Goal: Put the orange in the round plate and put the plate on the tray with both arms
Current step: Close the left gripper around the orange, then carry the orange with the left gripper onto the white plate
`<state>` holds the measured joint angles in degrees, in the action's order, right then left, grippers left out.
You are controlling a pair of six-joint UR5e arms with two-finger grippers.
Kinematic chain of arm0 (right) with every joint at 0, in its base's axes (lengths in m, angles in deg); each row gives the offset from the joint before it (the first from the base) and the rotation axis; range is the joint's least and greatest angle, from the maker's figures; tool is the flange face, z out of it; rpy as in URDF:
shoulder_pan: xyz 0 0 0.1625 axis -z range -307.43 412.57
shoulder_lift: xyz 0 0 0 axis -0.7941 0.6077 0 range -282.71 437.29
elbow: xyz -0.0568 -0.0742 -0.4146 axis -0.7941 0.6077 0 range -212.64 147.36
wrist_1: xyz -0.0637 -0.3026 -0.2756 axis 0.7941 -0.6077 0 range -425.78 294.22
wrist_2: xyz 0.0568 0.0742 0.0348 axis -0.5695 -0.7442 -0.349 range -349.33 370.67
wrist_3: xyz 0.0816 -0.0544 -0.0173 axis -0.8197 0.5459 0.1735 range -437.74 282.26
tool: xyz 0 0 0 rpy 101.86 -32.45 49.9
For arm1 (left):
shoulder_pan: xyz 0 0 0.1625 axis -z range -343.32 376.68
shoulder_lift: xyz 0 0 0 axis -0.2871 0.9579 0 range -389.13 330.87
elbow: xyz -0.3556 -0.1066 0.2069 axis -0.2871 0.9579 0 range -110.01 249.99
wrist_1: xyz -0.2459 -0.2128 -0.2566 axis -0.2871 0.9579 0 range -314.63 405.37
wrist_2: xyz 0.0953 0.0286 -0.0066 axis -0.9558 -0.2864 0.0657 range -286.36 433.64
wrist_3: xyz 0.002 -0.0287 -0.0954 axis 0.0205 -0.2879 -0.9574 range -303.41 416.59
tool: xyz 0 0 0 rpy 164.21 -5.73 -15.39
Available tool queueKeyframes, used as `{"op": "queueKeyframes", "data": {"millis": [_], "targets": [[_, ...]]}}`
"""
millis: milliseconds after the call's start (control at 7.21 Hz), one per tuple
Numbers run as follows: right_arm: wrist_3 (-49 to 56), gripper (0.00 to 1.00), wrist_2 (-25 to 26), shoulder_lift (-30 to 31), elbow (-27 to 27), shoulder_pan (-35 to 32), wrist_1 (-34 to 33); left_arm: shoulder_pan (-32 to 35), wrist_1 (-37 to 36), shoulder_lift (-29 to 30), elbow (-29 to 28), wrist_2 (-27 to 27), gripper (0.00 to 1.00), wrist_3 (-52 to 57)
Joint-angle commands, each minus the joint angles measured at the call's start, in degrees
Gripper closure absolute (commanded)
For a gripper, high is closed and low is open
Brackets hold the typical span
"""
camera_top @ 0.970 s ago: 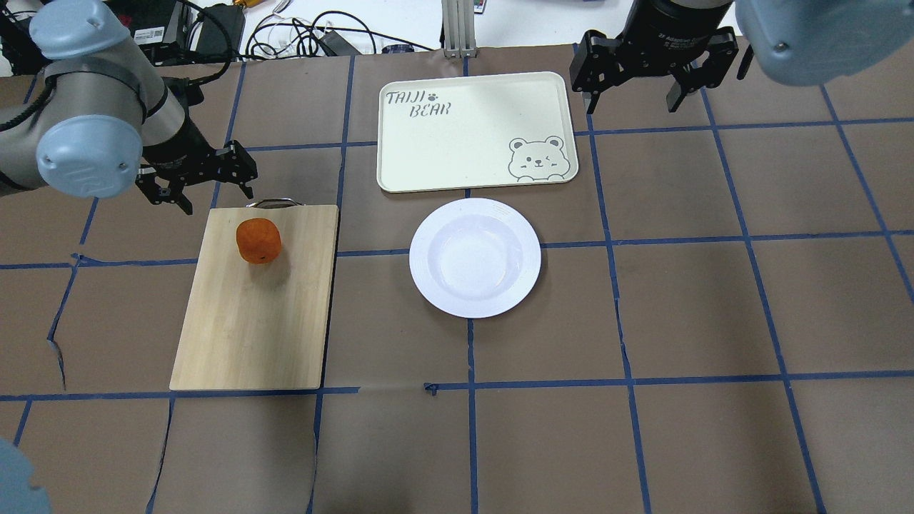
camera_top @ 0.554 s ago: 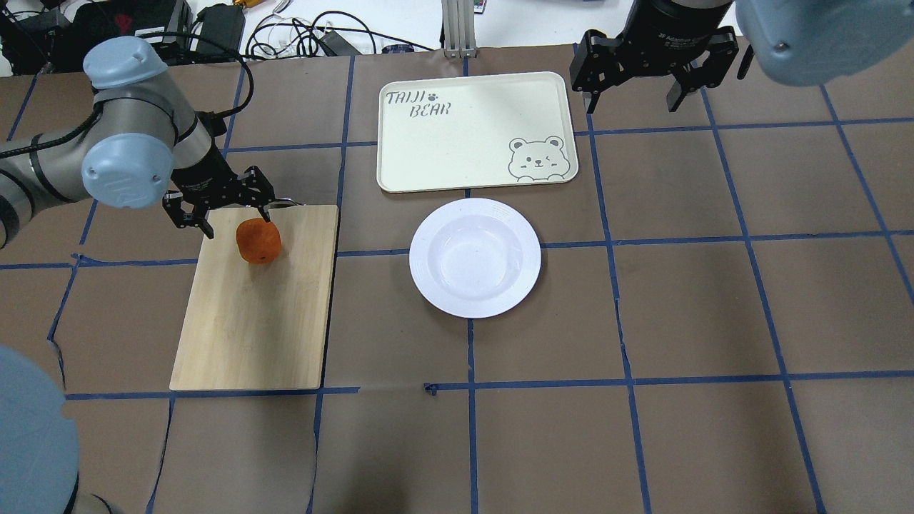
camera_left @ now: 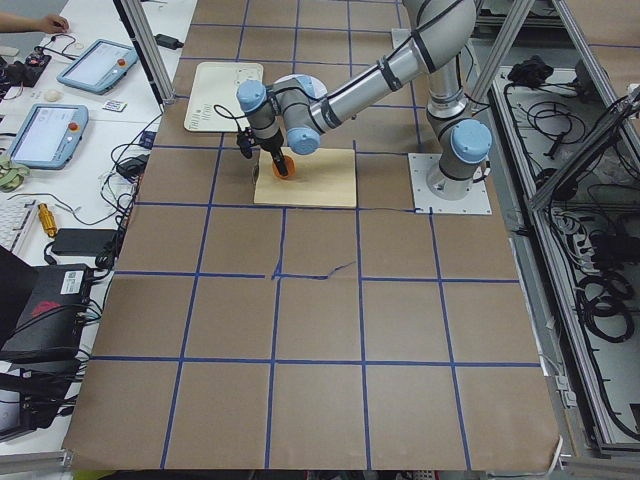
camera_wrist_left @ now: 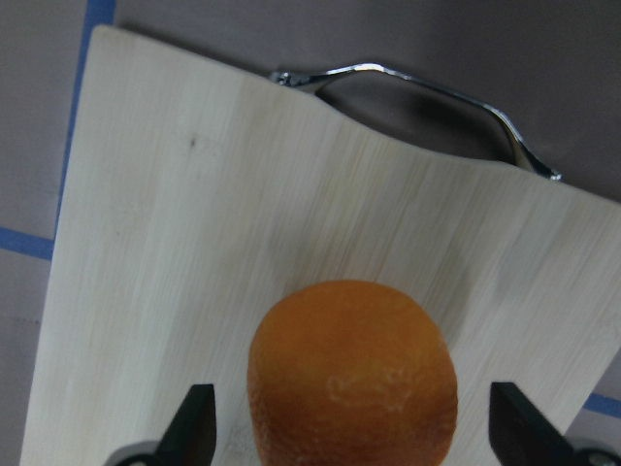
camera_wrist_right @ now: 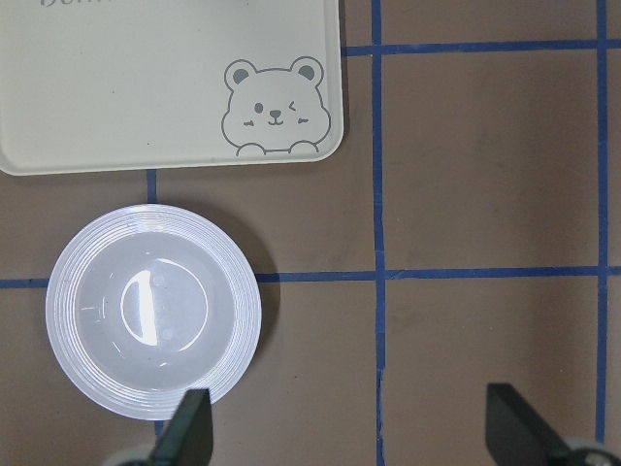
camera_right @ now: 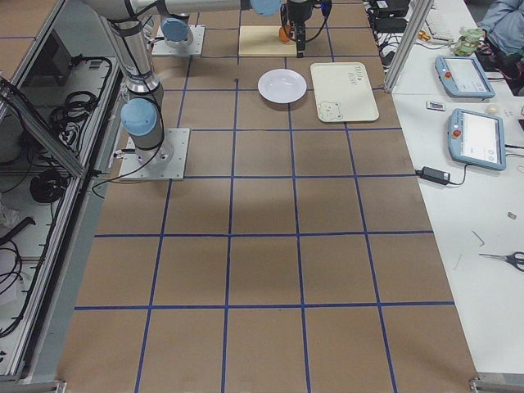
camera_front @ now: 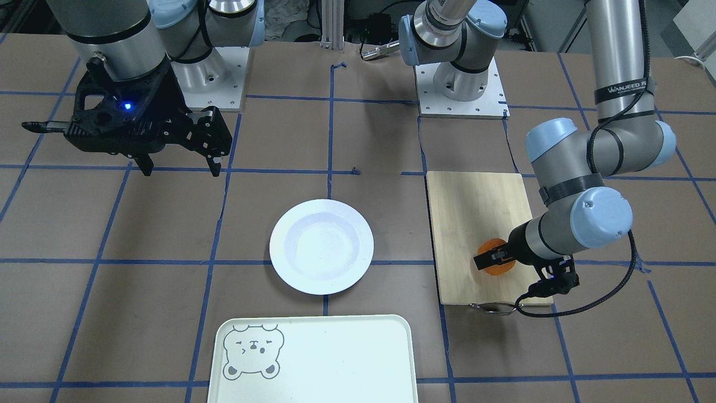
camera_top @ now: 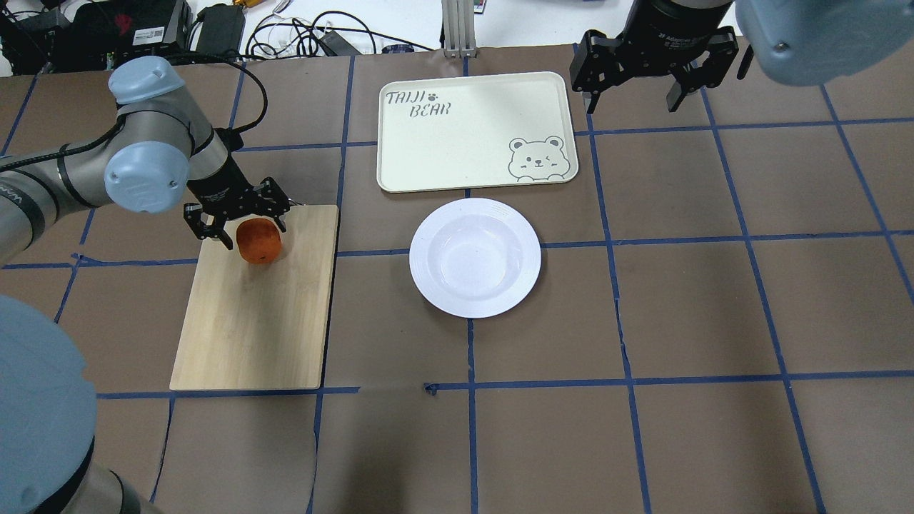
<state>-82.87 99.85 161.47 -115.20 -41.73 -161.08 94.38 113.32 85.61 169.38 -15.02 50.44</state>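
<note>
Nearest the robot, on its left side: a wooden cutting board (camera_top: 250, 328), flat on the table. Up at the board's far end, just short of the metal handle (camera_wrist_left: 417, 83), the orange (camera_top: 258, 241), sitting on the wood. Right down over it, the left gripper (camera_top: 255, 234), jaws spread wide, one finger either side of the fruit, a sliver of board between each fingertip and the peel. Not gripped yet! Over to the middle now: the round plate (camera_top: 475, 258), empty, on the table, well apart from the board. Just beyond its rim, the tray (camera_top: 457, 135), bear face (camera_top: 537, 157) in the corner nearest the plate. Last, raised high over the table, off that bear corner in the overhead view: the right gripper (camera_top: 633, 100), jaws wide apart, holding nothing.
</note>
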Motion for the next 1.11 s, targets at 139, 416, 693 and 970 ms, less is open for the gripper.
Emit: {"op": "queueKeyframes", "data": {"millis": [139,416,693,970], "targets": [[-0.06,0.0,0.03,0.11,-0.15,0.0,0.2,0.0,0.0,0.66,-0.34,-0.02,1.0,0.09],[0.38,0.0,0.12,0.12,-1.02,0.0,-0.14,1.13,1.13,-1.52,-3.3,-0.54,1.0,0.0],[0.65,0.0,0.12,0.12,-1.12,0.09,-0.15,7.86,2.9,-0.83,-7.71,2.94,1.0,-12.83],[0.56,0.0,0.12,0.12,-1.12,0.09,-0.06,18.24,1.41,0.22,-8.78,5.33,1.0,-26.74]]}}
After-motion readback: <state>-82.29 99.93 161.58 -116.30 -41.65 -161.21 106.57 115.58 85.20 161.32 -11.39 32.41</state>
